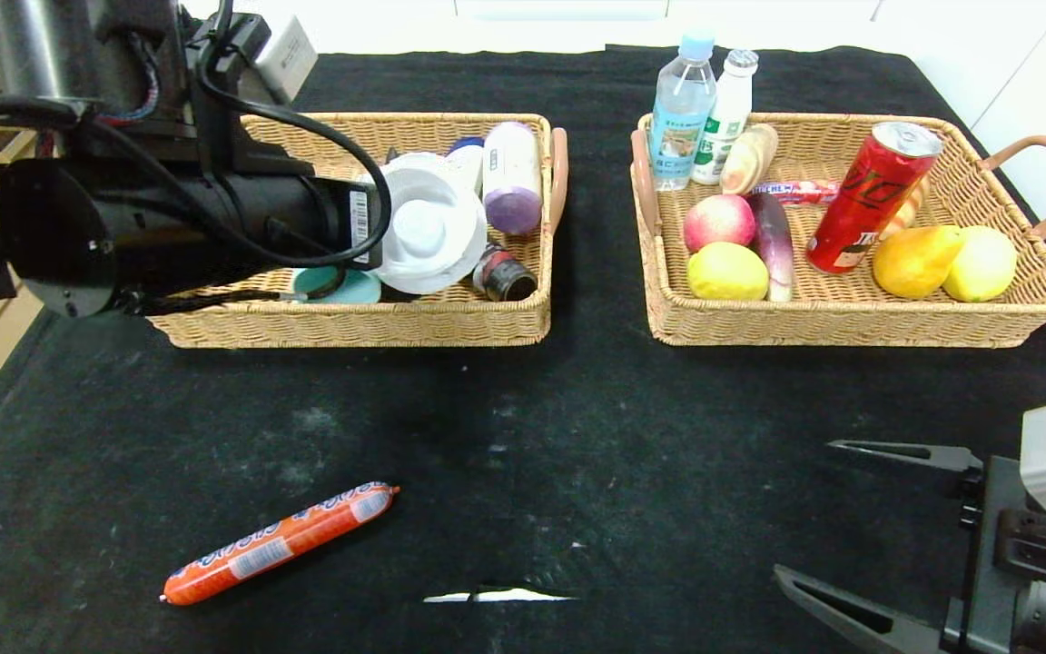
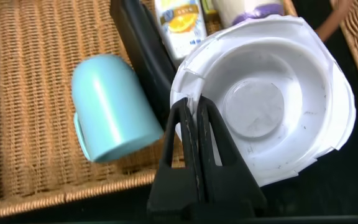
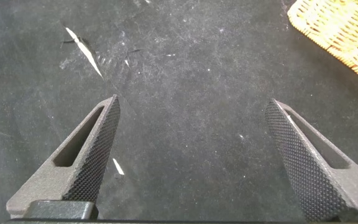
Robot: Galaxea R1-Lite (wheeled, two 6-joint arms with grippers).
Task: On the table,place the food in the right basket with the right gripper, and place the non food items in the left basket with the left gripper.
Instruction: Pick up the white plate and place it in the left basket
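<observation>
Head view: left gripper (image 2: 194, 134) over the left basket (image 1: 350, 322), clamped on the rim of a white bowl (image 1: 428, 222).

Left wrist view shows its fingers (image 2: 180, 134) pressed together with the bowl's thin wall pinched between them, bowl tilted on edge above the basket floor, a teal cup (image 2: 110, 115) lying just beside it. Sausage (image 1: 278, 543) lies alone on the black tabletop (image 1: 577, 436), near the front-left, well apart from both baskets; long axis runs diagonally, near end pointing front-left, far end toward back-right. Right basket (image 1: 850, 313) holds fruit, a red can (image 1: 873, 195) and bottles. Right gripper (image 1: 804, 509) sits low at front right, jaws spread wide, holding nothing.
</observation>
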